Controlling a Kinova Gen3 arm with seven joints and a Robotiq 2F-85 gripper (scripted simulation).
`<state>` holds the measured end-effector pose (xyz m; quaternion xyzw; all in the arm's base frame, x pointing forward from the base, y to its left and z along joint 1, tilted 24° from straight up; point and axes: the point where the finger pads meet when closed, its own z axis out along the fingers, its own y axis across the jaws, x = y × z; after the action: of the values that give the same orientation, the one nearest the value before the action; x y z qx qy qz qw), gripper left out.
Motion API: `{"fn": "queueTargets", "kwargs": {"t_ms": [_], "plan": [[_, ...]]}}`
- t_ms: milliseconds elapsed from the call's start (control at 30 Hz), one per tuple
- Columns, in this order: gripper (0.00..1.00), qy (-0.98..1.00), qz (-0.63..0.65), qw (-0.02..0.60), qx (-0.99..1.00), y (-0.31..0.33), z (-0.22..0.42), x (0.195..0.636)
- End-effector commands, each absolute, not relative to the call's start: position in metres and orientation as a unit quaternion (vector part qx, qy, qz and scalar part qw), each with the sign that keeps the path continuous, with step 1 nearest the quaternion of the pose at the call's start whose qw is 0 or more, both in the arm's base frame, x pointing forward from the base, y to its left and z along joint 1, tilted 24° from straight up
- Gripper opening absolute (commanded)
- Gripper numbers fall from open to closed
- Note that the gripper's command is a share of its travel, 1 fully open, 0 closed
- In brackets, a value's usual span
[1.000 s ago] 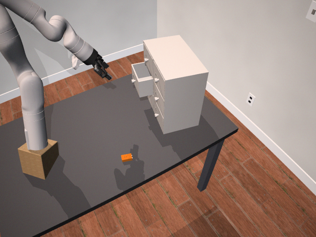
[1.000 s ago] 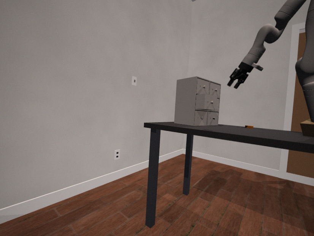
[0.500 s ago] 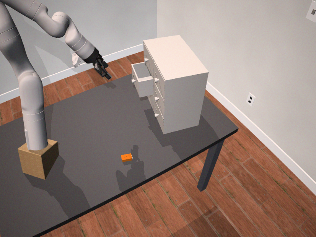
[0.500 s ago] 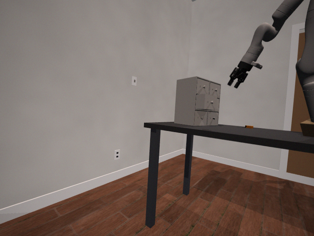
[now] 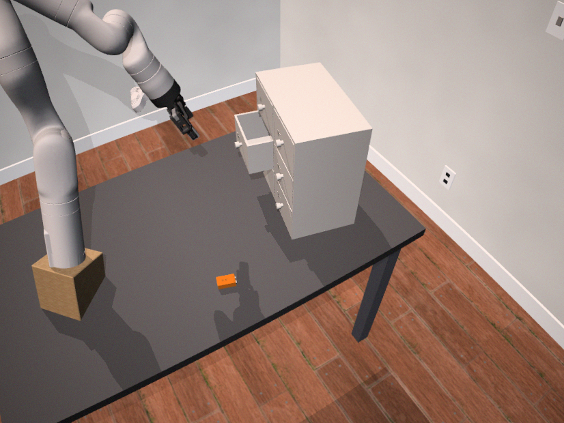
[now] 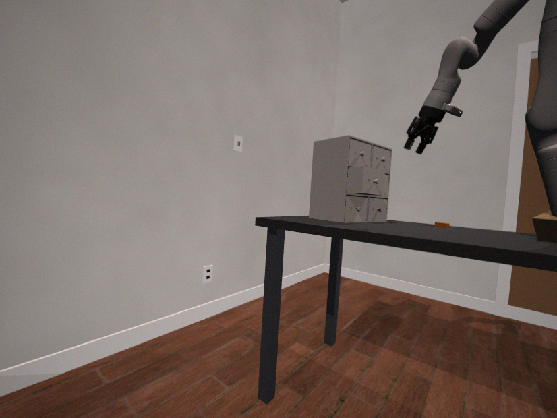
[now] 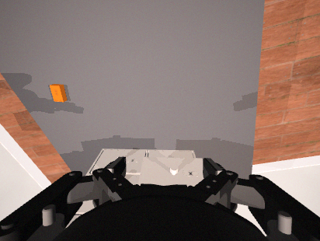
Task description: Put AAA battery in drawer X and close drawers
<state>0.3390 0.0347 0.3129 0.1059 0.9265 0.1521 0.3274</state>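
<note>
A robot arm (image 5: 57,168) (image 6: 450,58) reaches from the upper left of the top view, its gripper (image 5: 191,125) (image 6: 414,148) (image 7: 164,165) open with nothing between the fingers. The gripper hangs above the bench (image 5: 173,218) (image 6: 404,238) (image 7: 163,78), apart from a pale chest (image 5: 314,99) (image 6: 330,177) (image 7: 110,161) at upper center of the same frame. One middle-row drawer (image 5: 260,154) (image 6: 375,172) (image 7: 155,172) juts from the chest's front, bearing an X beside its white knob at the bottom of the wrist view. The other drawer fronts in sight look pushed in; in the exterior view, the jutting drawer masks part of the front beside it. The AAA battery cannot be made out in any view, and part of the drawer's inside is hidden by its walls.

An orange block (image 5: 225,281) (image 6: 442,224) (image 7: 58,93) with small silvery terminals lies flat on the bench, below center in the top view and at left in the wrist view, well apart from the chest. It is not between the gripper and the drawer. At lower left of the top view, the arm rises from a wooden block (image 5: 57,291) (image 6: 546,229). A wall outlet (image 5: 447,177) (image 6: 207,273) shows at right in the top view and lower left of center in the exterior view.
</note>
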Motion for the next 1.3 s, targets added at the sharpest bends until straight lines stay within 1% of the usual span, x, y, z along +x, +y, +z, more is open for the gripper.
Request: {"fn": "queueTargets", "kwargs": {"t_ms": [0,200,267,767,833,1267], "plan": [[1.00,0.929,0.151,0.320,0.109,0.031,0.317,0.343],[1.00,0.938,0.155,0.291,0.104,0.030,0.320,0.341],[1.00,0.938,0.155,0.291,0.104,0.030,0.320,0.341],[1.00,0.959,0.163,0.213,0.091,0.026,0.330,0.339],[1.00,0.959,0.163,0.213,0.091,0.026,0.330,0.339],[1.00,0.970,0.168,0.158,0.081,0.024,0.337,0.337]]}}
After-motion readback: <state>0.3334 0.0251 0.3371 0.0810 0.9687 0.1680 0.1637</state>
